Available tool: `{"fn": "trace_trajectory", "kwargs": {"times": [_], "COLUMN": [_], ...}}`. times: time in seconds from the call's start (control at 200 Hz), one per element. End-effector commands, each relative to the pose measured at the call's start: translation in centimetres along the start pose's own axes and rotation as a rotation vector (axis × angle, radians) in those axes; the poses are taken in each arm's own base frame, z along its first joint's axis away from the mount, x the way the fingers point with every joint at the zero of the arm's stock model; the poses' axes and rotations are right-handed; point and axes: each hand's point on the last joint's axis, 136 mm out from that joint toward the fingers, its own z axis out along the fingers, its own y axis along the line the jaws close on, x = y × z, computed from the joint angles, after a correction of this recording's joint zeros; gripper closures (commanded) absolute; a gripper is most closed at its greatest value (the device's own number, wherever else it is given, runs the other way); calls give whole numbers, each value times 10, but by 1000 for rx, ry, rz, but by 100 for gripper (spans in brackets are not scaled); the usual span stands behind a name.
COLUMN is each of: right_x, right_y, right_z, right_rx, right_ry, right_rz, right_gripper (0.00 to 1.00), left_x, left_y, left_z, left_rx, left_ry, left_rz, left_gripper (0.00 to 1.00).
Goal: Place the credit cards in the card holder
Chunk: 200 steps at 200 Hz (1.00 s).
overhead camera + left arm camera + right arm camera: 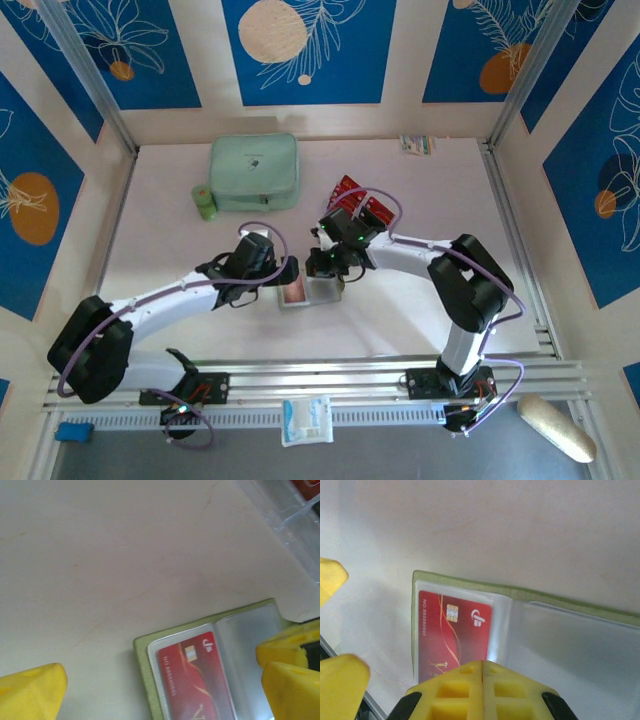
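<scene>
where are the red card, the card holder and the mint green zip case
red card [454, 635], right wrist view, on its printed face below the chip
card holder [141, 652], left wrist view, on its olive-green border near the corner
mint-green zip case [254, 172], top external view, on the middle of its lid

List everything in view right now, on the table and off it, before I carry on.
holder: 1, olive green, open, mid-table
pocketed card: 1, red, in the holder's clear pocket
loose cards: red, count unclear, beyond the right wrist
tray: 1, clear, near the holder
zip case: 1, mint green, far side
cylinder: 1, green, left of the case
far packet: 1, pale, far edge
near packet: 1, white and blue, in front of the rail
blue block: 1, front left
beige roll: 1, front right
left arm, right arm: white and black
left fingers: yellow, apart
right fingers: yellow, together over the pocketed card
</scene>
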Motion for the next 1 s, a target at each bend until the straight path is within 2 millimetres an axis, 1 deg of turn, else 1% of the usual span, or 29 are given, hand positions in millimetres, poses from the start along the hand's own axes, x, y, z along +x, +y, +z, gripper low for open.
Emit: {"fn": "trace_trajectory", "kwargs": {"times": [0.0,0.09,0.185,0.33,0.43,0.56,0.68,0.82,0.995], "right_x": [-1,-4,-6,-3,2,11,18,28,34], "right_y": [-12,-21,-28,-33,-39,-49,-55,-50,-42], "right_z": [-11,-15,-16,-12,-7,2,10,17,21], "right_rx": [12,19,25,34,43,58,61,41,32], "right_ry": [0,-5,-3,15,32,54,75,99,104], "right_rz": [1,9,12,10,18,30,48,52,49], "right_gripper": [100,100,100,100,100,100,100,100,100], "left_x": [-13,-13,-7,11,25,40,46,50,56], "left_y": [-23,-34,-45,-55,-57,-52,-44,-36,-27], "left_z": [-9,-10,-7,5,15,26,31,36,42], "left_rx": [68,90,104,101,86,53,22,-12,-49], "left_ry": [-10,-5,12,59,92,123,134,139,150], "left_rz": [-8,1,17,45,63,86,99,118,133], "left_gripper": [0,0,0,0,0,0,0,0,0]}}
